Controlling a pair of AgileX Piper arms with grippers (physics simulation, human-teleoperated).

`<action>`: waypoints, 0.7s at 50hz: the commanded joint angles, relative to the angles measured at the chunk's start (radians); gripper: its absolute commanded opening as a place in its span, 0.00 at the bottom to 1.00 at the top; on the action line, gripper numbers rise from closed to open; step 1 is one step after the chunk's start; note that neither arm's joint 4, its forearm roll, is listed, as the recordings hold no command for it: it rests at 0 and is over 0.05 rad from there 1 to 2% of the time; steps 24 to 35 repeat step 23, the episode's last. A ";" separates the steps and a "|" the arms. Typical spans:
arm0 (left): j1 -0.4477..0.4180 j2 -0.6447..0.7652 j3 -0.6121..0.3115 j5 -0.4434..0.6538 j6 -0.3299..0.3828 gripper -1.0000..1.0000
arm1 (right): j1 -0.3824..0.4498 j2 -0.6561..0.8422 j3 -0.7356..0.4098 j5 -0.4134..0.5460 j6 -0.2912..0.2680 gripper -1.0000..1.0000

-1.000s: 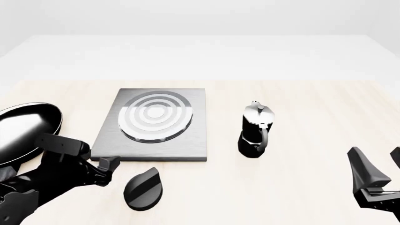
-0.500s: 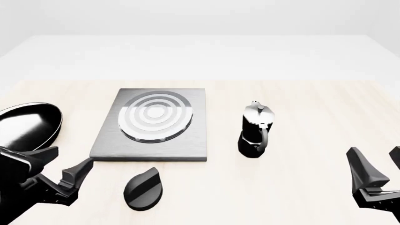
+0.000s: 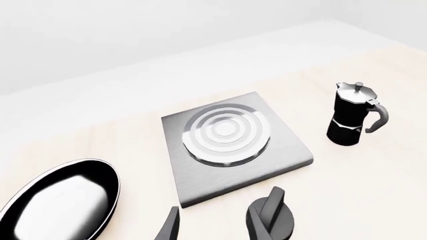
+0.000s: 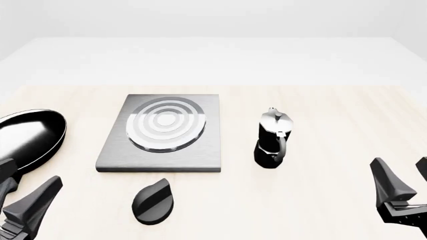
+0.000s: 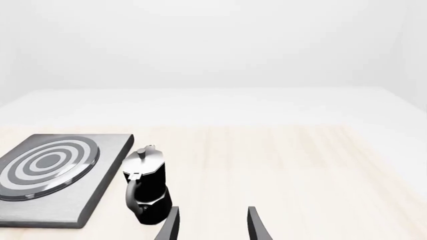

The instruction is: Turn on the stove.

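Front view, stove (image 4: 162,134) flat on table (image 4: 320,105) centre-left, knob (image 4: 153,201) at its 6 o'clock, apart, untouched, left gripper (image 4: 20,200) at knob's 9 o'clock, jaws spread, empty, right gripper (image 4: 407,180) at 3 o'clock, jaws released, moka pot (image 4: 273,138) between.

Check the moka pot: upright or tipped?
Upright. The moka pot stands on its base on the table, lid knob on top, handle toward the camera, right of the stove; no claw touches it.
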 commanded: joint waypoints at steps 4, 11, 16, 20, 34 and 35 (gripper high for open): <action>-0.030 -0.060 0.014 0.010 0.005 1.00 | -0.001 0.015 0.000 -0.009 -0.004 1.00; -0.029 -0.060 0.057 -0.023 -0.017 1.00 | -0.001 0.017 0.000 -0.012 -0.006 1.00; -0.018 -0.060 0.089 -0.041 -0.032 1.00 | -0.001 0.015 0.000 -0.010 -0.006 1.00; -0.012 -0.060 0.111 -0.060 -0.028 1.00 | -0.002 0.013 0.000 -0.009 -0.005 1.00; 0.010 -0.060 0.159 -0.088 -0.025 1.00 | -0.001 0.009 0.000 -0.006 -0.005 1.00; 0.010 -0.060 0.159 -0.088 -0.025 1.00 | -0.001 0.009 0.000 -0.006 -0.005 1.00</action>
